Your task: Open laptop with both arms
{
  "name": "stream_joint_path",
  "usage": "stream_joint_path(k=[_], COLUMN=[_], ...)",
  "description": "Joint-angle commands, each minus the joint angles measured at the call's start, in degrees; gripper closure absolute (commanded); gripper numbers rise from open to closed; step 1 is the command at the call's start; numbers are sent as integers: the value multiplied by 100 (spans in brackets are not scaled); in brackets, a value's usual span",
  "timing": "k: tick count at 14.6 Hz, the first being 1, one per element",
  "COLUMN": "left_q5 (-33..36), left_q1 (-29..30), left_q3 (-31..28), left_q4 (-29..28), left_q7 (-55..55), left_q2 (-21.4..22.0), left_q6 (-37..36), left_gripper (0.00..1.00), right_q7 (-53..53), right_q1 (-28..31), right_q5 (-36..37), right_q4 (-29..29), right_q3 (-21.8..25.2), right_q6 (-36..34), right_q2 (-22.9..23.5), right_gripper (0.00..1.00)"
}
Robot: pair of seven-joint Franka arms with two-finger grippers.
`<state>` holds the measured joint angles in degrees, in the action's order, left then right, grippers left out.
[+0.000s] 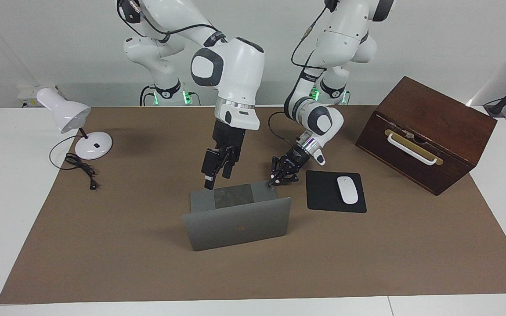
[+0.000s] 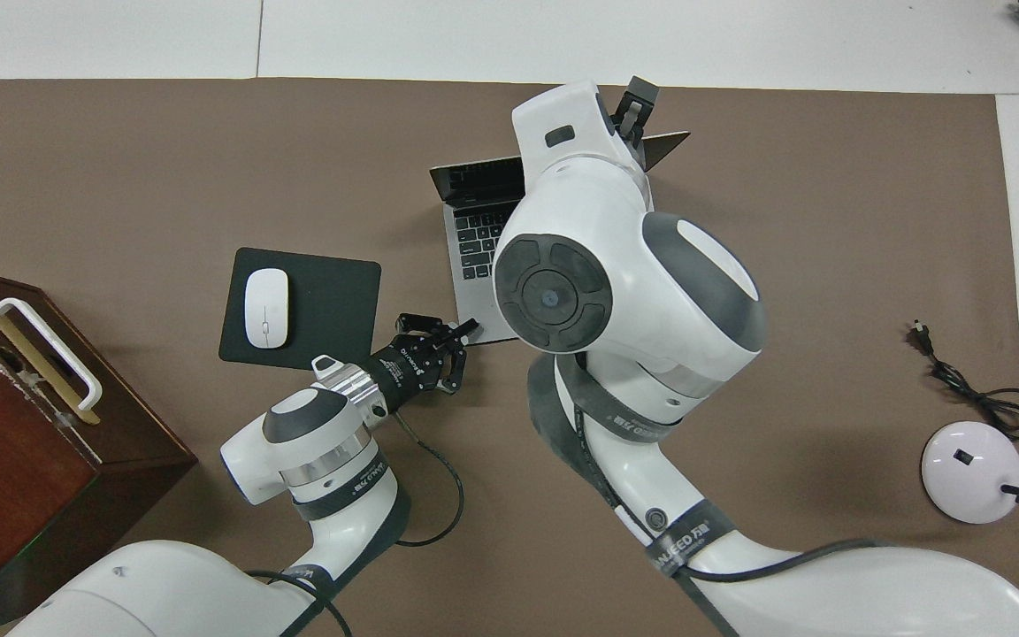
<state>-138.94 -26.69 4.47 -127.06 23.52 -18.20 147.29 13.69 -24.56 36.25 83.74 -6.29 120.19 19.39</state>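
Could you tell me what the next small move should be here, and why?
Probably lift the left tool off the corner of the laptop and draw it back. The lid already stands up, open, the right tool hangs over the keyboard deck touching nothing, and the shut left tool is pressing down on the deck's corner nearest the mouse pad, which seems no longer needed.

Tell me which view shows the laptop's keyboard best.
The overhead view: part of the laptop's keys show there, though the right arm covers much of the deck. The facing view shows the lid's back and the deck's edge nearest the robots, with the trackpad, no keys.
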Motion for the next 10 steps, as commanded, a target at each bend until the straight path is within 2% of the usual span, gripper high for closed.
stream_joint_path(k=[1,6,10], left_q5=[-19,516,1779], left_q1=[155,488,691], left_q3=[-16,19,28], left_q4=[111,496,1120], left_q7=[-146,73,1187], left_q2=[-193,-176,-272], left_q6=[72,204,353], left_gripper=[100,100,100], right_q7=[-51,-77,-121], right_q1=[100,434,741], right_q5=[-574,-1479,-1972], right_q4=[134,125,125], right_q3=[-13,14,22], right_q6=[-276,-733,-1111], right_q2=[-304,-673,-937], right_gripper=[0,0,0])
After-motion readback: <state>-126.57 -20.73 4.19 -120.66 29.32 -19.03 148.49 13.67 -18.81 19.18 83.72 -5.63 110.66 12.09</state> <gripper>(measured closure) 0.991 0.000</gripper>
